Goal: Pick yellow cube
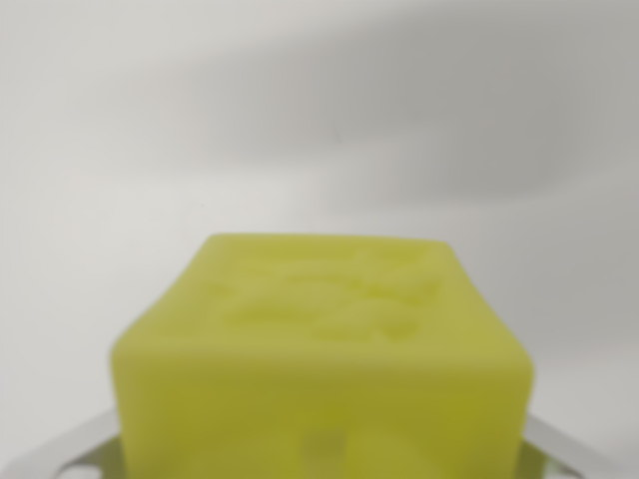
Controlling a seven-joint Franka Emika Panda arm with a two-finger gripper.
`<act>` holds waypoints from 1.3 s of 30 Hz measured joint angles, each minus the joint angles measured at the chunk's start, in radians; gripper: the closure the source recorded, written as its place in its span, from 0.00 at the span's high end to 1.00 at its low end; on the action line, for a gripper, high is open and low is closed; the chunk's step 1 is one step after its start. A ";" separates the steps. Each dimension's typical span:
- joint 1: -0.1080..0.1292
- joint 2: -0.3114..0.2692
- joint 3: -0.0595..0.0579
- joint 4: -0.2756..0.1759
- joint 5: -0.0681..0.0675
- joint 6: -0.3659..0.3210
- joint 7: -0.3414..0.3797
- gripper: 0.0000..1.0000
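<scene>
A yellow cube (324,349) fills the lower middle of the wrist view, very close to the camera and out of focus, with a faint raised pattern on its top face. Grey metal finger parts (60,451) show at the bottom left and bottom right corners and meet the cube's two sides. My gripper (321,464) sits around the cube, shut on it from both sides. The cube's lower part and the fingertips are cut off by the frame's bottom edge.
Behind the cube there is only a plain white, blurred surface (319,120) with soft grey shadows across it. No other object or edge is visible.
</scene>
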 joint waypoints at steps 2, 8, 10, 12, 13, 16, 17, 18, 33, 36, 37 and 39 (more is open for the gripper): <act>0.000 -0.008 0.000 0.001 0.000 -0.009 0.000 0.00; 0.000 -0.033 0.000 0.005 0.001 -0.038 -0.001 0.00; 0.000 -0.041 0.000 0.007 0.002 -0.048 -0.001 0.00; 0.000 -0.048 0.000 0.009 0.002 -0.058 -0.001 0.00; 0.000 -0.052 0.000 0.010 0.002 -0.063 -0.001 0.00; 0.000 -0.063 0.000 0.014 0.003 -0.077 -0.002 0.00; 0.000 -0.067 0.000 0.015 0.003 -0.082 -0.002 0.00; 0.000 -0.071 0.000 0.017 0.003 -0.088 -0.002 0.00; 0.000 -0.121 0.000 0.043 0.005 -0.164 -0.003 0.00; 0.000 -0.130 0.000 0.050 0.005 -0.180 -0.003 0.00; 0.000 -0.133 0.000 0.052 0.005 -0.186 -0.003 0.00; 0.001 -0.139 0.000 0.057 0.005 -0.196 -0.003 0.00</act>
